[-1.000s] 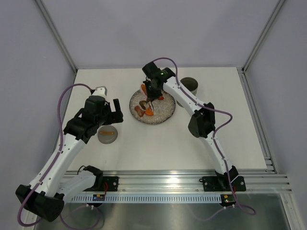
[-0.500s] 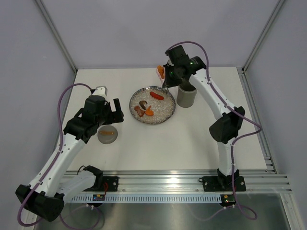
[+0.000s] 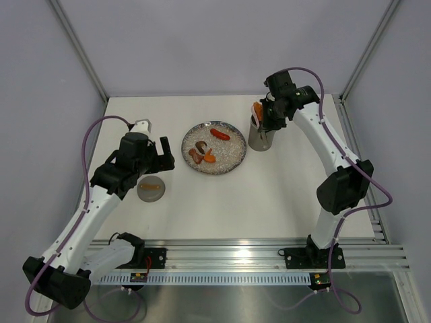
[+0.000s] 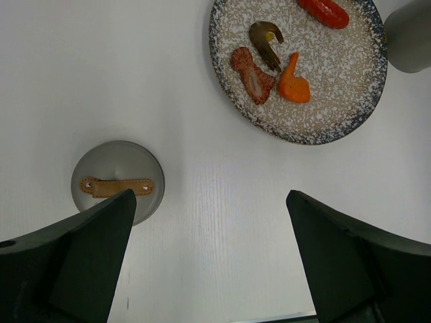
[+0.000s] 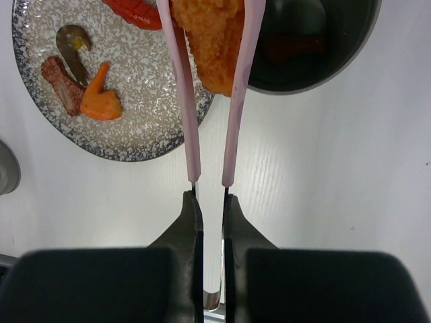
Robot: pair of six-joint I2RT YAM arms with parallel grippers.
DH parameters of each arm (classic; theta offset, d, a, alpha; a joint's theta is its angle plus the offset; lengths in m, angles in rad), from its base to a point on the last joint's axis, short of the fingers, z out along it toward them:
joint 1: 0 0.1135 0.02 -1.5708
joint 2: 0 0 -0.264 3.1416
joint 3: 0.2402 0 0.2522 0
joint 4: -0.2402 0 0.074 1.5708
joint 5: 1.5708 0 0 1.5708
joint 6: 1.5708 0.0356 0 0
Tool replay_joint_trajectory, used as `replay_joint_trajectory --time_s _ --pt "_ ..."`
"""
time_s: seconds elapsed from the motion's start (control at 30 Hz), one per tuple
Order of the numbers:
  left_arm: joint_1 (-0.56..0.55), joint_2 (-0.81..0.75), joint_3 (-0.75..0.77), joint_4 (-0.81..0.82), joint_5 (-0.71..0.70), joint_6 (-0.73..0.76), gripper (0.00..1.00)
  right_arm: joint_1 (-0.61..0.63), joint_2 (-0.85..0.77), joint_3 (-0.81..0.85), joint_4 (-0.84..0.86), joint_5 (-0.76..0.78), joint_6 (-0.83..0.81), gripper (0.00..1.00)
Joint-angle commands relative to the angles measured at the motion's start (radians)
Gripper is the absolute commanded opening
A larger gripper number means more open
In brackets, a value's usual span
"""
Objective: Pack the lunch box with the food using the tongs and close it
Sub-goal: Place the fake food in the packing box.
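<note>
Top external view: the right gripper (image 3: pixel 269 116) is raised at the far right of the table (image 3: pixel 202 215), directly beside the mouth of the lunch box (image 3: pixel 261 138). The lunch box stands upright just right of the speckled plate (image 3: pixel 229 160), mouth uncovered.

Right wrist view: the gripper's fingers are pressed together on the handle end of the tongs (image 5: pixel 191 134). The tongs' two arms are squeezed onto an orange breaded piece (image 5: pixel 212 40), which hangs at the plate-side rim of the lunch box; whether it is fully over the mouth cannot be told. A dark reddish piece (image 5: pixel 296 46) lies inside the box.

Left wrist view: on the plate lie a red sausage (image 4: pixel 324 9), a dark curled piece (image 4: pixel 266 37), a brown piece (image 4: pixel 252 74) and an orange chunk (image 4: pixel 295 82). The left gripper (image 4: pixel 209 198) hangs with fingers spread wide, holding nothing. The grey lid (image 4: pixel 118 182) with its tan strap lies flat on the table, well apart from the lunch box.
</note>
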Motion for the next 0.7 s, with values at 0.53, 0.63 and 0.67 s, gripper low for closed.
replay_joint_trajectory --time_s 0.53,0.63,0.67 --pt "-0.002 -0.017 0.028 0.042 -0.005 -0.028 0.99 -0.033 0.034 -0.035 -0.004 0.101 -0.035 0.24" --pt "-0.002 -0.015 0.024 0.044 -0.008 -0.028 0.99 -0.032 0.039 -0.044 -0.003 0.102 -0.034 0.28" --pt "-0.002 -0.015 0.021 0.044 -0.006 -0.029 0.99 -0.033 0.039 -0.046 -0.001 0.104 -0.034 0.28"
